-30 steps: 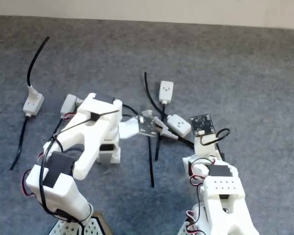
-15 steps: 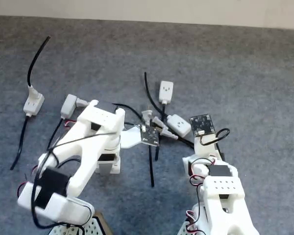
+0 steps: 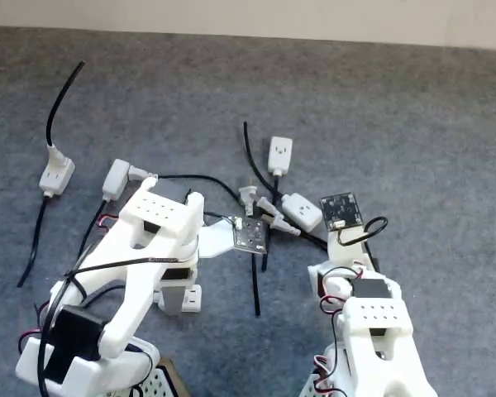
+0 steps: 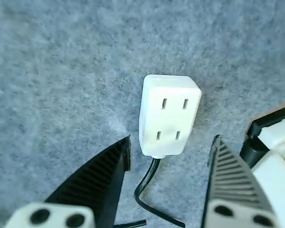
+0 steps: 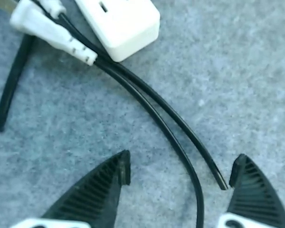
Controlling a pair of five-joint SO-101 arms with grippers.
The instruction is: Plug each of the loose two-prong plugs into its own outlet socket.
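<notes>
My left gripper (image 4: 171,141) is open, its black fingers (image 4: 109,166) either side of the cord end of a white two-outlet socket (image 4: 168,114) lying flat on the carpet. In the high view this socket (image 3: 188,298) peeks out under the left arm. My right gripper (image 5: 180,164) is open above two black cords (image 5: 152,102), with a white socket (image 5: 123,21) and a loose white plug (image 5: 52,31) just beyond. The high view shows that socket (image 3: 302,212) with two loose plugs (image 3: 277,217) beside it.
Further sockets lie on the grey carpet at the far left (image 3: 56,176), beside the left arm (image 3: 116,179) and at the centre back (image 3: 279,155). Black cords (image 3: 255,277) cross the middle between the arms. Open carpet stretches along the back and right.
The left arm has drawn back toward its base and risen slightly, uncovering a black cord near the plugs. The right arm has not moved.
</notes>
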